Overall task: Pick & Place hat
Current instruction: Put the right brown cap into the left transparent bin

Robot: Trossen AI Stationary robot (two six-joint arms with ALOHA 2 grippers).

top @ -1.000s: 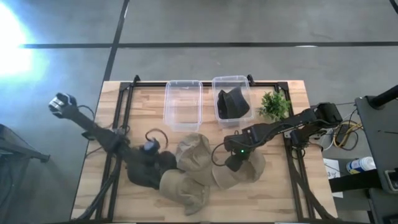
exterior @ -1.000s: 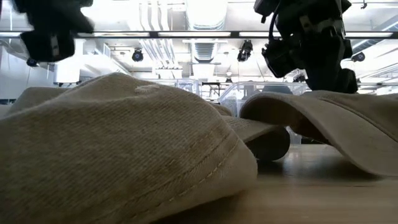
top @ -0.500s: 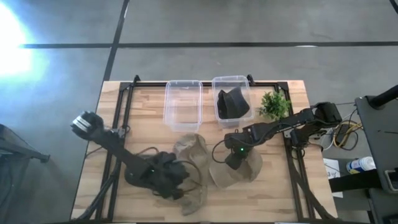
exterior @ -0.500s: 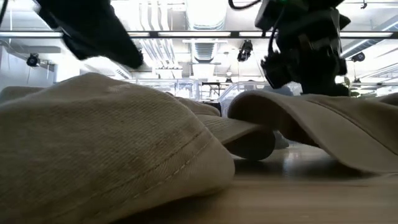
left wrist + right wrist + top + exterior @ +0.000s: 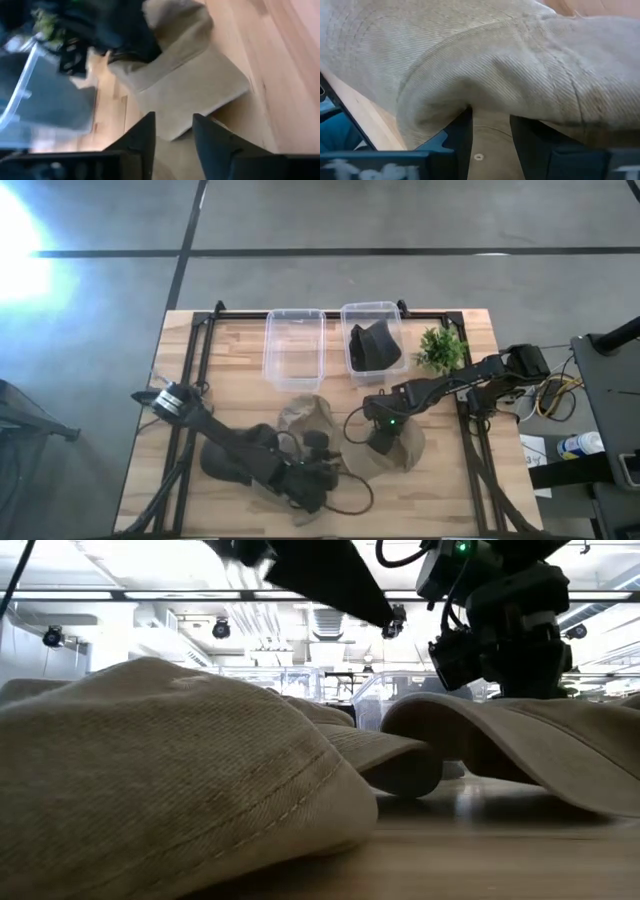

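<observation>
Three tan hats lie on the wooden table: one in the middle (image 5: 305, 415), one to the right (image 5: 405, 452), and one at the near edge (image 5: 170, 770), mostly under my left arm in the high view. A black hat (image 5: 375, 345) sits in the right clear bin. My right gripper (image 5: 383, 435) is down on the right tan hat (image 5: 540, 735), part open at its cloth. My left gripper (image 5: 322, 473) hovers open low over the near hat; tan cloth shows between its fingers (image 5: 150, 130), and I cannot tell whether they touch it. My right gripper holds its two fingers apart at a raised fold of the right tan hat's crown (image 5: 490, 127), coming from above and slanting down from the table's right. The hat stays on the table, its brim (image 5: 420, 720) arched a little above the wood.
An empty clear bin (image 5: 293, 345) stands beside the bin with the black hat at the far edge, and a small green plant (image 5: 440, 348) is to their right. A black frame (image 5: 190, 380) edges the table. Cables trail near my left gripper.
My left arm has swung from the table's left side toward the right along the near edge, ending over the near tan hat, which has shifted a little beneath it. My right gripper has stayed on its hat, dipping slightly lower.
</observation>
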